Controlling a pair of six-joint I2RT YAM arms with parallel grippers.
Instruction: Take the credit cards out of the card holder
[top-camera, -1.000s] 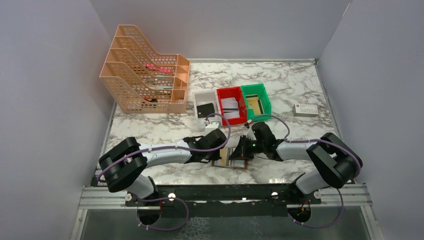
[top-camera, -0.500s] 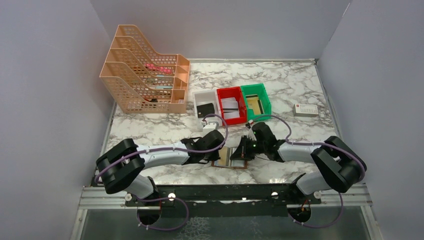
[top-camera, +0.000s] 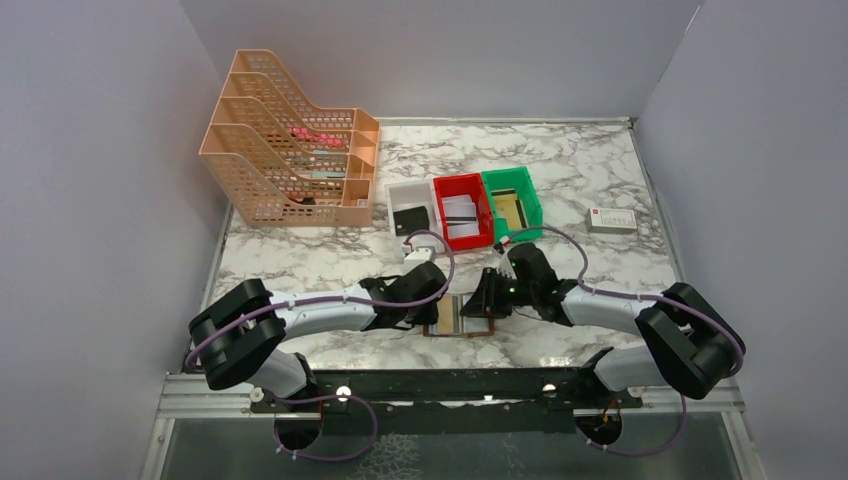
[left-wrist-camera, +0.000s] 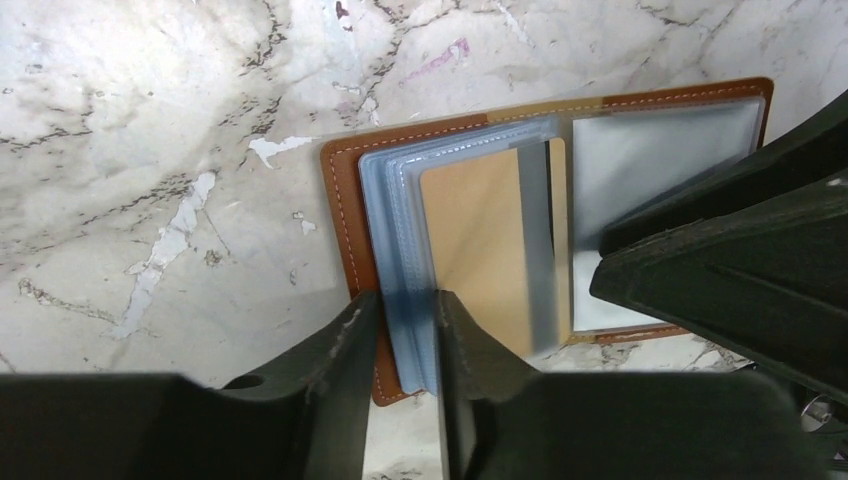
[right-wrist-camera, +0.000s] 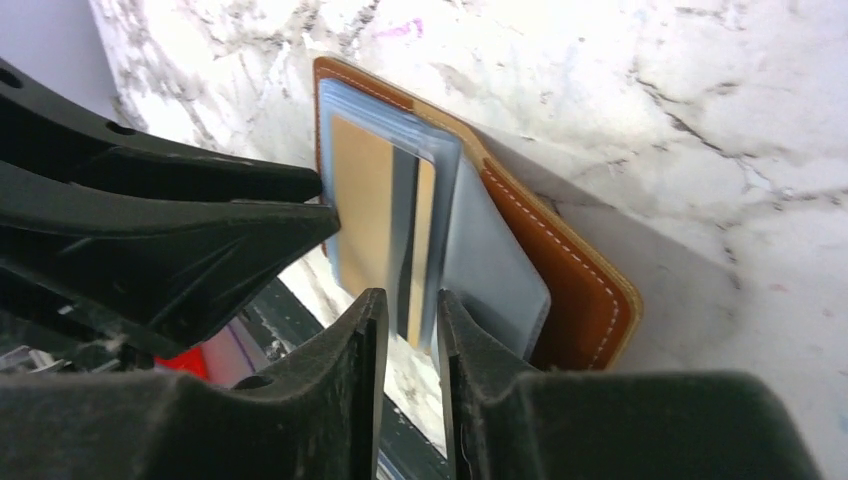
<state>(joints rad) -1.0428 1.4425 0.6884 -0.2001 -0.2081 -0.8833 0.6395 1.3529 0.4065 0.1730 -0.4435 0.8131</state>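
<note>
While the left gripper (left-wrist-camera: 405, 300) and right gripper (right-wrist-camera: 410, 298) straddle the card holder (left-wrist-camera: 345, 220), whether either grips is unclear.

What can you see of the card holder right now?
The card holder is a brown leather-like booklet with pale stitching, lying open on the marble table near its front edge. Inside are pale blue clear sleeves; the top one holds a gold-yellow card crossed by a grey band. The left gripper straddles the sleeves' edge, and the right gripper straddles the card's edge from the opposite side. Whether either set of jaws pinches cannot be told.
</note>
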